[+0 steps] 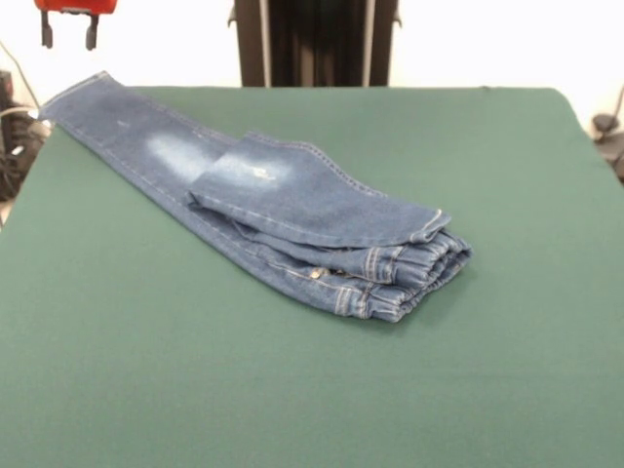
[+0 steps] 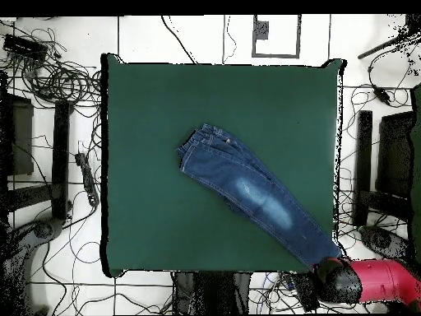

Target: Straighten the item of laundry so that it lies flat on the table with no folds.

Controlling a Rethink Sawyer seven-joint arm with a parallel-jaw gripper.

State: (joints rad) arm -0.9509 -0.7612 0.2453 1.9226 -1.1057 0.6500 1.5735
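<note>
The blue denim jeans (image 1: 292, 210) lie on the dark green table (image 1: 292, 390), slanting from the far left corner to the middle. One leg is stretched out, with its hem (image 1: 78, 96) at the table's far left edge. The other leg is folded back over it, its hem (image 1: 424, 226) resting on the gathered waistband (image 1: 414, 278). Pale faded patches show on both legs. My gripper (image 1: 68, 41) hangs at the top left, above and behind the stretched leg's hem, open and empty. In the overhead view the jeans (image 2: 247, 189) run towards the bottom right corner, where my arm's head (image 2: 335, 281) sits.
The robot's dark pedestal (image 1: 314, 44) stands behind the table's far edge. Cables and gear (image 1: 15, 136) lie off the table's left side. In the overhead view cables (image 2: 49, 78) and black frames (image 2: 386, 164) surround the table (image 2: 164, 107).
</note>
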